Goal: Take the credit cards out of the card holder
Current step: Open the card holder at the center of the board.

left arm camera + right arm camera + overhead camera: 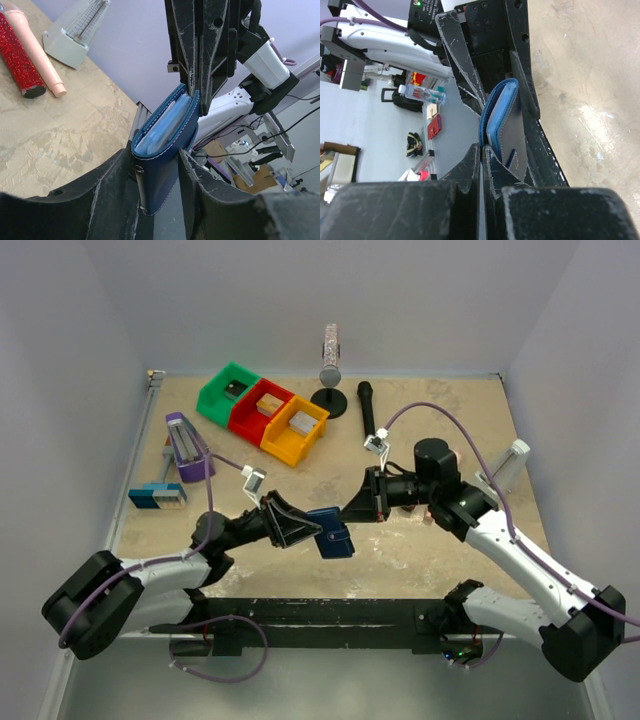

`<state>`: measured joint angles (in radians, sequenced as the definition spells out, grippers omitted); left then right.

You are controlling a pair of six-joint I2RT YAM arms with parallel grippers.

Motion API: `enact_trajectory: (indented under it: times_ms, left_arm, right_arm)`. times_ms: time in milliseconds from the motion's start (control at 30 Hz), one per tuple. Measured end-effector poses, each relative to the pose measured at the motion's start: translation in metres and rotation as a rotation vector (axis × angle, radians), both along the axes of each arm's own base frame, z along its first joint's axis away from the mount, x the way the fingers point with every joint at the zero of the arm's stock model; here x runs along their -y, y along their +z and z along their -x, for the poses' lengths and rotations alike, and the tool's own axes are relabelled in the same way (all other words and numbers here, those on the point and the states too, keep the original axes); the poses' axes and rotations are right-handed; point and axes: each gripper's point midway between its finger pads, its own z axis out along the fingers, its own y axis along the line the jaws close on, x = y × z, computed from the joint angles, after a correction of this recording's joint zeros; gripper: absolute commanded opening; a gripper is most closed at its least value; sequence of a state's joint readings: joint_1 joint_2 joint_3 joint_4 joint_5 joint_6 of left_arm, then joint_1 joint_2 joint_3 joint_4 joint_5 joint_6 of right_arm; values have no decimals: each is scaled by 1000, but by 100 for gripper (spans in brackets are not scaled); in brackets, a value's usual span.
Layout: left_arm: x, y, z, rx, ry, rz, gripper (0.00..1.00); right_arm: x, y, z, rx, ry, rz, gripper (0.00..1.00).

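The card holder (330, 530), a dark blue bifold wallet, hangs in the air between both arms above the table's near middle. My left gripper (300, 530) is part open around its lower folded part, one finger on each side of it (154, 152). My right gripper (355, 508) is shut on the wallet's outer flap edge, its jaws pressed almost together (481, 150). The wallet (165, 135) is slightly parted and shows light blue inner pockets, which also show in the right wrist view (502, 115). No credit cards show; they are hidden.
Green (228, 392), red (260, 408) and yellow (295, 430) bins holding small blocks stand at the back left. A purple object (185, 447) and a blue-and-grey block (158, 496) lie at the left. A glitter tube on a stand (330, 355), a black stick (367, 405) and a white metronome (505, 465) are behind and to the right.
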<state>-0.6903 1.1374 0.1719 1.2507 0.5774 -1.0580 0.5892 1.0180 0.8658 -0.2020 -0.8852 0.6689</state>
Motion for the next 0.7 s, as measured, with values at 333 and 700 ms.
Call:
enact_trajectory:
  times_ms: [333, 700]
  left_arm:
    - [0, -3, 2, -28, -13, 0, 53]
    - [-6, 17, 9, 29, -13, 46, 50]
  right_arm:
    - [-1, -5, -2, -10, 1, 10, 0]
    - [-2, -8, -4, -19, 0, 19, 0]
